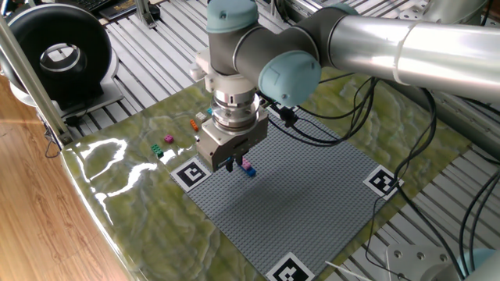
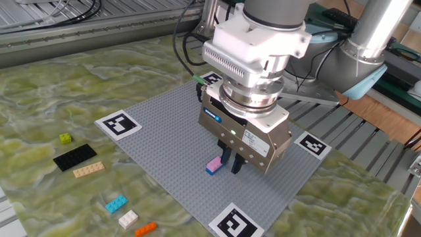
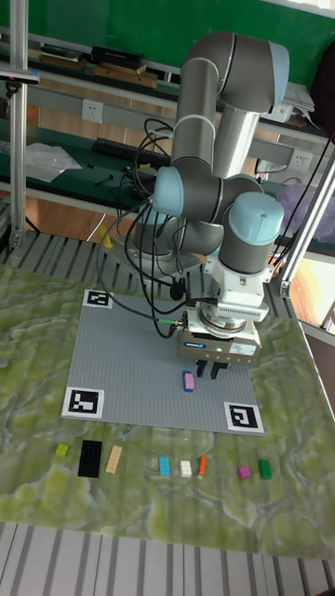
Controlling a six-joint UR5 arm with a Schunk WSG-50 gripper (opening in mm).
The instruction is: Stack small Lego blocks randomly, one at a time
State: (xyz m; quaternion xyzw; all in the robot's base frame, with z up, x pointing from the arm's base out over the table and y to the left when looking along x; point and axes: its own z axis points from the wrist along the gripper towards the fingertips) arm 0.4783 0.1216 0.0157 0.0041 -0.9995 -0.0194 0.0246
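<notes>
A pink small Lego block sits on a blue one as a short stack (image 2: pixel 214 164) on the grey baseplate (image 2: pixel 164 131); the same stack (image 1: pixel 247 168) (image 3: pixel 188 381) appears in the other views. My gripper (image 2: pixel 231 163) hangs just right of the stack and slightly above the plate, fingers drawn together with nothing between them. It also shows as gripper (image 1: pixel 233 165) (image 3: pixel 214 372). Loose blocks lie off the plate: cyan (image 2: pixel 116 204), white (image 2: pixel 127 218), orange (image 2: pixel 146 228), tan (image 2: pixel 88 170), yellow-green (image 2: pixel 65 138), magenta (image 3: pixel 244 472), green (image 3: pixel 264 469).
A flat black studded plate (image 2: pixel 74 157) lies beside the tan block. Square marker tags (image 2: pixel 118 123) sit at the baseplate corners. Cables (image 1: pixel 328 133) trail from the arm across the far side of the plate. A slatted metal table borders the mat.
</notes>
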